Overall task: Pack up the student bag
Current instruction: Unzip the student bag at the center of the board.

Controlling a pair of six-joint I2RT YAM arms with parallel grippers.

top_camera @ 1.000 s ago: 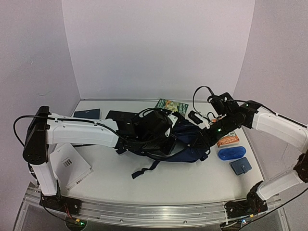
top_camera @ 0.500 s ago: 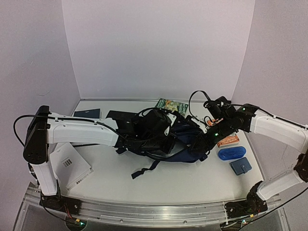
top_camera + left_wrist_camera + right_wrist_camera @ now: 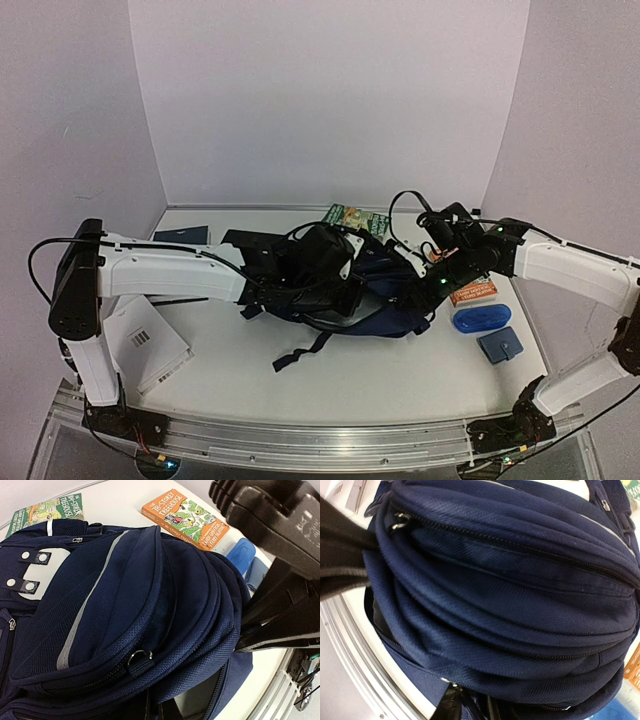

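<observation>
student bag (image 3: 392,300) | navy, grey stripe, white dotted patch | bulging, lying front-up | table (image 3: 420,370) centre

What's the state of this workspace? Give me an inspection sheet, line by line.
Surface: white table, matte.
Job's things: student bag lying mid-table, one strap trailing toward the near edge.
Clutter: orange book, green book, blue case, small blue pouch, dark booklet, white barcoded item, all outside the bag.
End effectors: left end effector shut on the bag's zip edge; right end effector closing on another part of its edge.
Cables: black cable looping above the right wrist.
Surroundings: plain walls; metal rail at the near edge.
</observation>
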